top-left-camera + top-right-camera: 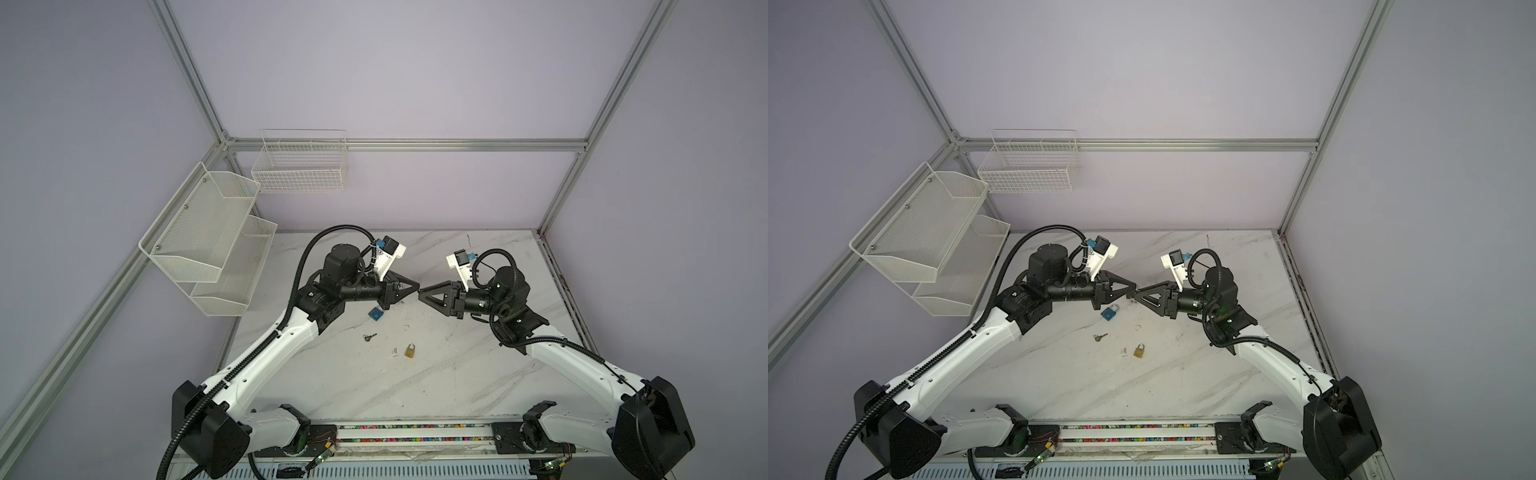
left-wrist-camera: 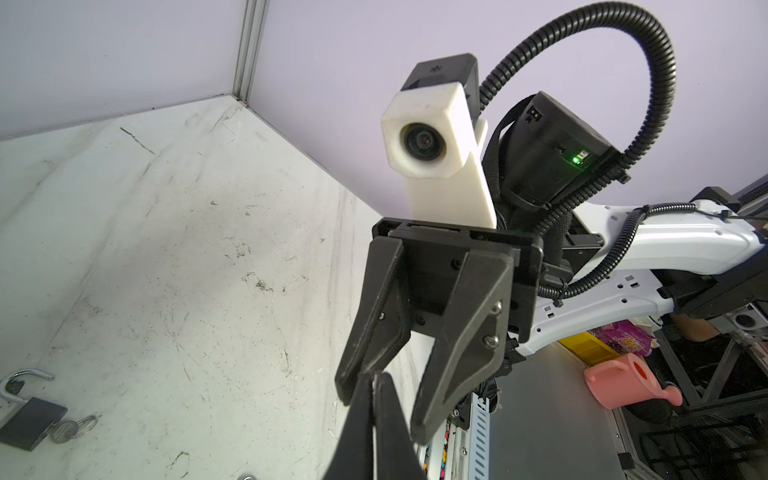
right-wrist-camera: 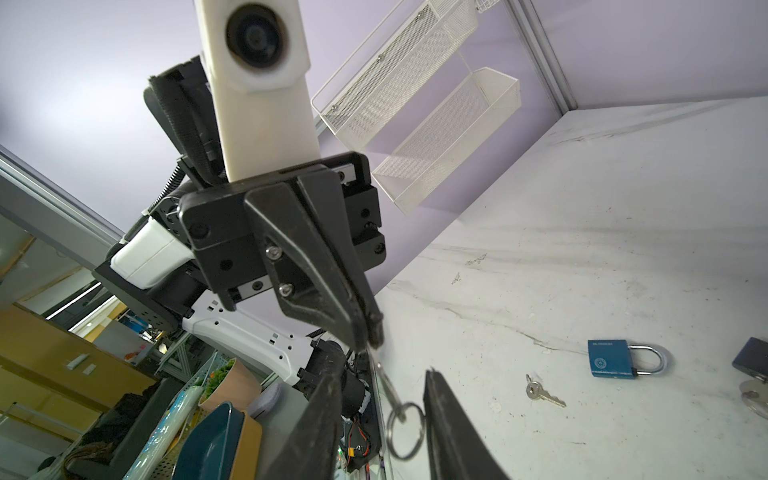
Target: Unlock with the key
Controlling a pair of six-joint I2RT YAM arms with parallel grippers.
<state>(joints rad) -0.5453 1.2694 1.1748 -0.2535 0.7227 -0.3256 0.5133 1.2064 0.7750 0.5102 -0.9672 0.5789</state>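
Jaws on the left gripper (image 1: 416,289) are being shown clenched in both top views, tip to tip with the right gripper (image 1: 423,291) above the middle of the tabletop (image 1: 457,386). What is pinched is too small to tell there. Just under the left gripper the blue padlock (image 1: 376,313) is lying flat, with the loose key (image 1: 369,337) and brass padlock (image 1: 410,351) nearer the front edge.

Left wrist view: a thin strip is being gripped between the clenched left fingers (image 2: 392,428), with the right jaws standing apart on either side. Also lying on the tabletop is the black padlock (image 2: 31,419), with a seated key (image 2: 62,430) in its base.

Right wrist view: the ringed key (image 3: 392,390) is being held by its blade in the left gripper. Its ring is hanging between the spread right fingers (image 3: 449,432), apparently touching neither.

Step being judged: handover of the ringed key, left to right. Next, the right jaws need closing on the head or ring before the left lets go. Which padlock it fits cannot be told.
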